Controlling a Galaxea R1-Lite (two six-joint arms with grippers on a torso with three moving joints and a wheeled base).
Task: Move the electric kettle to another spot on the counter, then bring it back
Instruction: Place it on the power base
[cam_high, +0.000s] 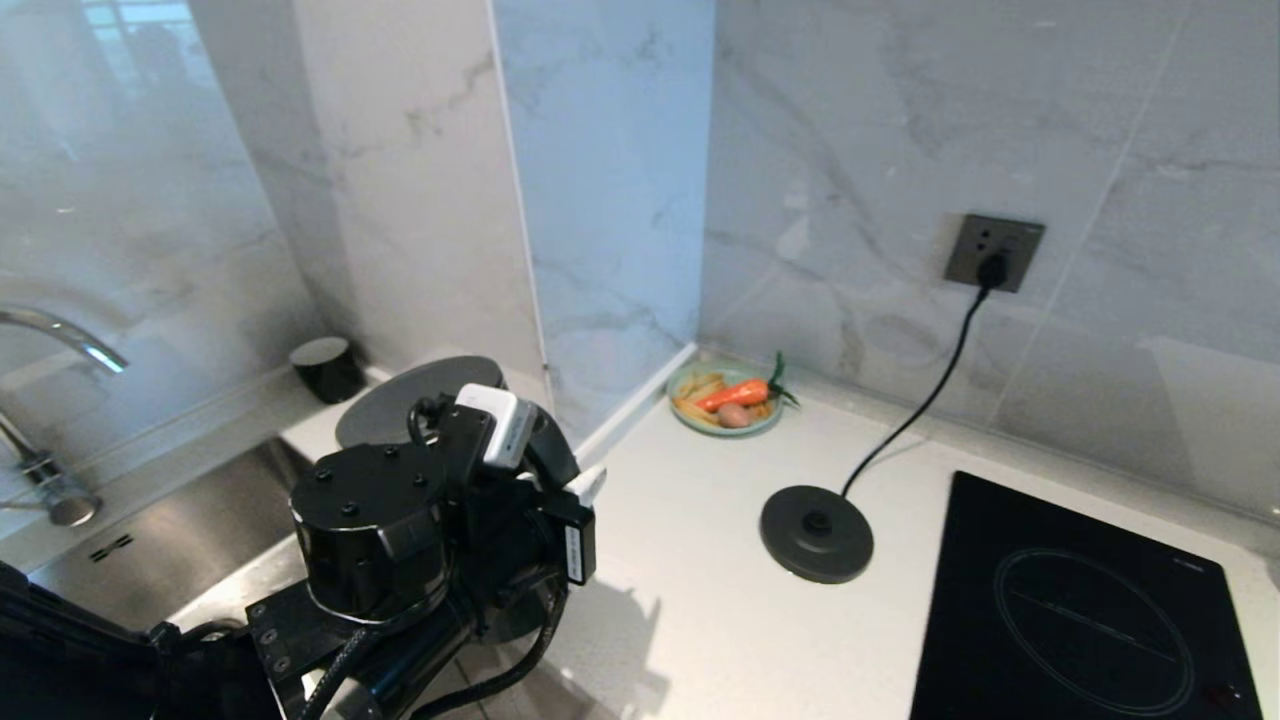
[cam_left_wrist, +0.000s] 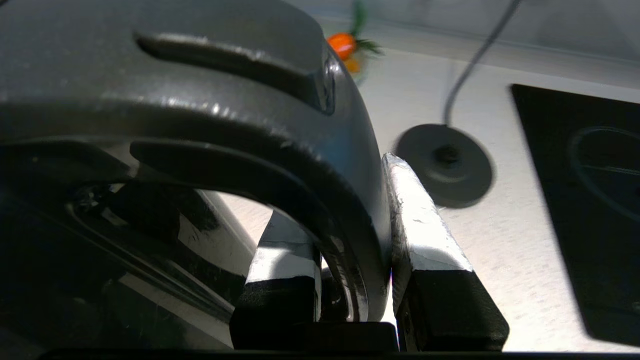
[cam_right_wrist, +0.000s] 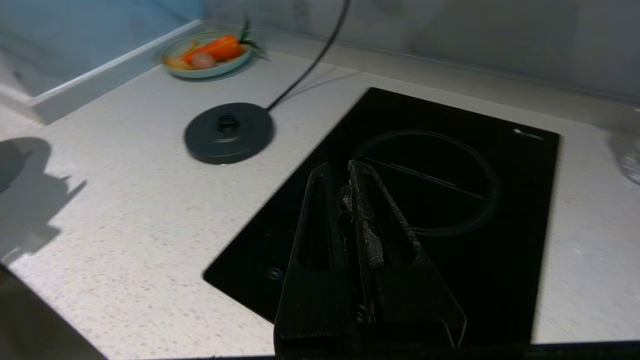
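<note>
Left gripper (cam_left_wrist: 350, 250) clamped on kettle (cam_left_wrist: 200, 100) handle, near-left; base (cam_high: 816, 533) lies right across counter (cam_high: 690, 600); right gripper (cam_right_wrist: 350, 200) shut, farther.

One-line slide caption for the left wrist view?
Left gripper clamped on the electric kettle handle, with the empty base disc beyond on the counter.

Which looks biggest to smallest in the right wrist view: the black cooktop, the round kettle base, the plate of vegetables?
1. Black cooktop, by far the largest.
2. Round kettle base.
3. Plate of vegetables, smallest, though it lies farther from the camera, so this ranking is unsure.
</note>
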